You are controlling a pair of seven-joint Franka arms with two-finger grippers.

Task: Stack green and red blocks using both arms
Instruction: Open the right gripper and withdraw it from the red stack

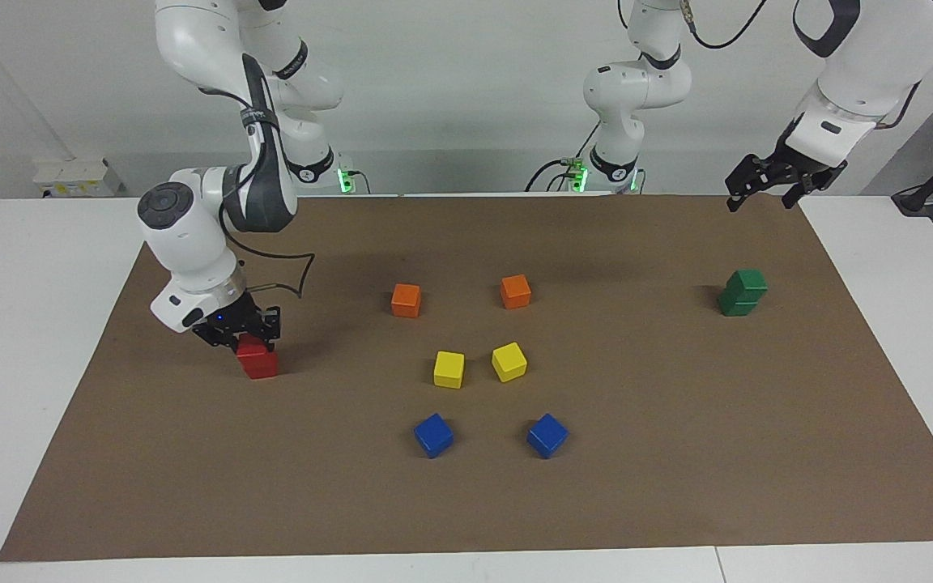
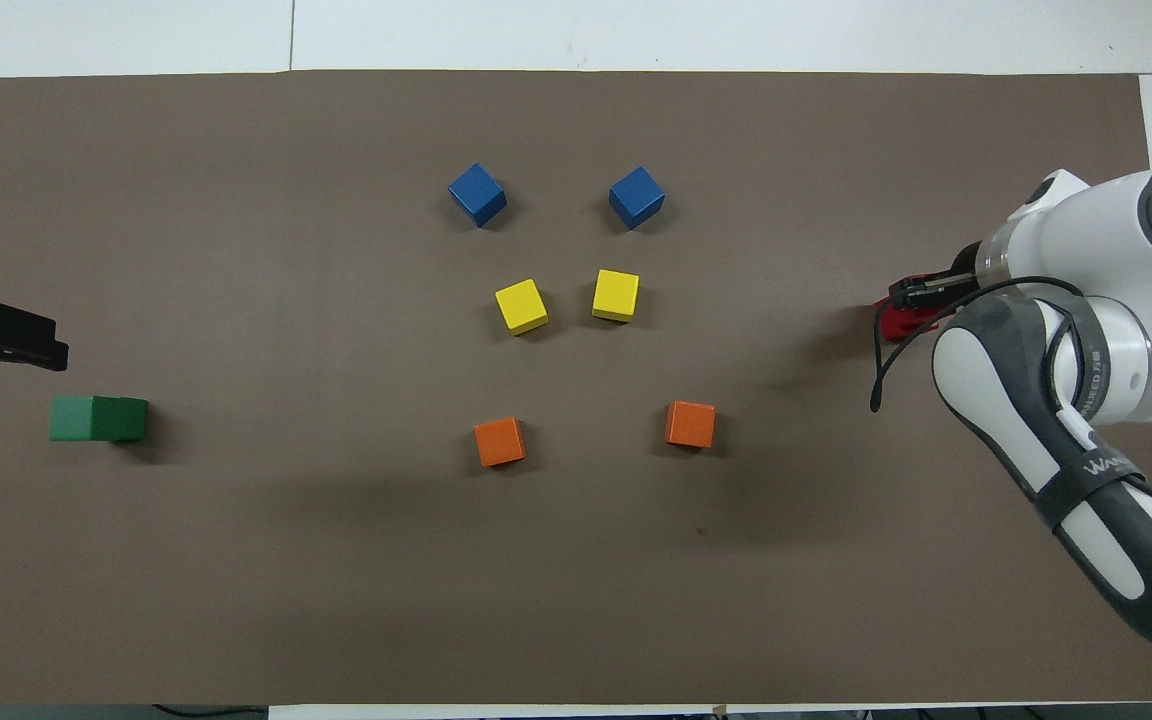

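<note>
Two green blocks (image 1: 742, 293) stand stacked on the brown mat (image 1: 677, 453) toward the left arm's end; from overhead the stack (image 2: 96, 418) leans. My left gripper (image 1: 760, 194) hangs open and empty high over the mat's edge by the robots, and shows in the overhead view (image 2: 36, 340) beside the green stack. Toward the right arm's end, my right gripper (image 1: 238, 330) is shut on the upper red block (image 1: 250, 347), which rests on or just above a second red block (image 1: 261, 367). From overhead only a sliver of red (image 2: 901, 322) shows under the right gripper (image 2: 921, 295).
In the middle of the mat lie two orange cubes (image 1: 406, 300) (image 1: 515, 291), two yellow cubes (image 1: 449, 369) (image 1: 509, 361) and two blue cubes (image 1: 433, 435) (image 1: 547, 435). White table (image 1: 21, 267) surrounds the mat.
</note>
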